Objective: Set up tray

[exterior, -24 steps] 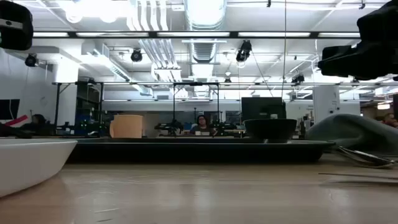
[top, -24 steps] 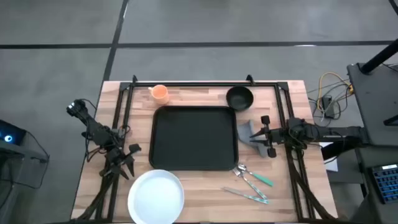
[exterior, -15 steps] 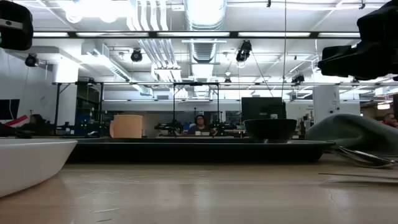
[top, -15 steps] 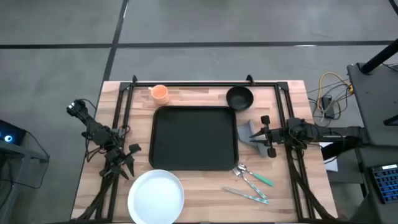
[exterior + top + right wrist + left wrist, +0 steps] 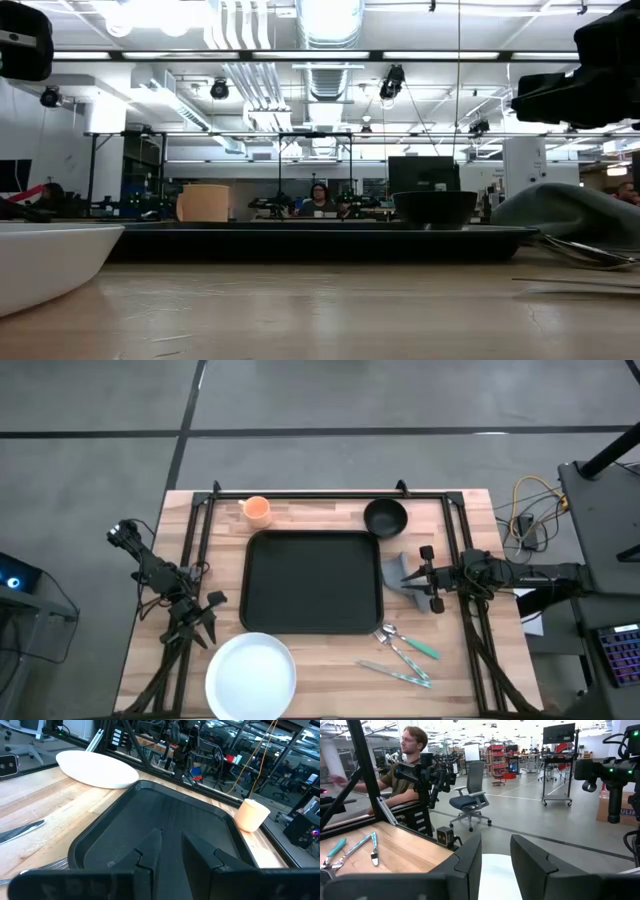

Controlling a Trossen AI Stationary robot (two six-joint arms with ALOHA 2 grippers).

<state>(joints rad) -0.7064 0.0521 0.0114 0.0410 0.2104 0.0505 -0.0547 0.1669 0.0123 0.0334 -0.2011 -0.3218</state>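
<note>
Our right gripper (image 5: 428,578) hovers over the grey cloth (image 5: 400,577) at the tray's right edge, fingers spread with a narrow gap between them, holding nothing. Through its wrist camera we look straight past those fingers onto the tray (image 5: 165,827), so the tray lies directly ahead of this gripper and just beside it. Our left gripper (image 5: 198,618) waits near the table's left side, just beside the white plate (image 5: 250,673), its fingers also parted and empty; its wrist view shows the plate's pale rim (image 5: 496,875) between them.

The tray (image 5: 314,582) sits in the middle of the wooden table (image 5: 330,680), roughly square-sided from above with its edges lined up with the table's. It is empty. We judge the right arm the nearer of the two to the tray, while the left arm is better placed for the plate.

The tray is matte black, flat, with rounded corners and a low raised rim; it looks rigid and smooth. The plate is round, glossy white and shallow. Behind the tray stand a small orange cup (image 5: 257,509) at its far left corner and a small black bowl (image 5: 385,517) at its far right corner. The cutlery (image 5: 406,653), metal with teal handles, lies loose near the tray's near right corner. The cloth is soft and crumpled.
</note>
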